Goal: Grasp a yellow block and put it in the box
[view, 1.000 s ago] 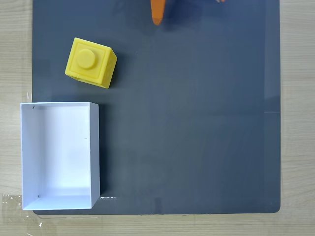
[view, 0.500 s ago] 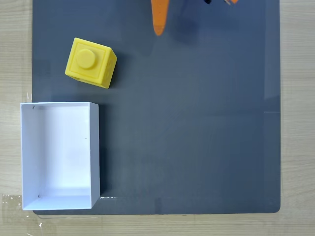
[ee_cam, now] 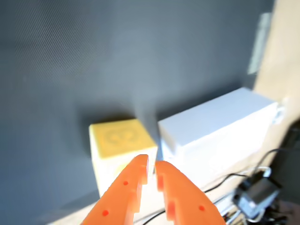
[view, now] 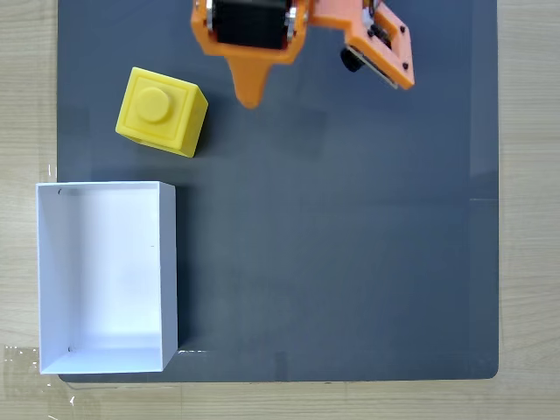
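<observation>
A: Fixed view, placement? 
B: High above the table [view: 26, 105], looking straight down; most of the dark mat [view: 350, 245] is in frame, with wood showing on three sides. The arm enters from the top edge.

A: Wrist view? 
B: Mounted behind the hand [ee_cam: 152, 165], raised above the mat [ee_cam: 93, 56], looking down along the orange fingers [ee_cam: 126, 187] at a steep angle. Blurred.

A: Shared ground? 
B: The yellow block [view: 162, 111] [ee_cam: 119, 145] and the box [view: 171, 262] [ee_cam: 215, 126] just beside it, plus the surrounding mat, appear in both.
</observation>
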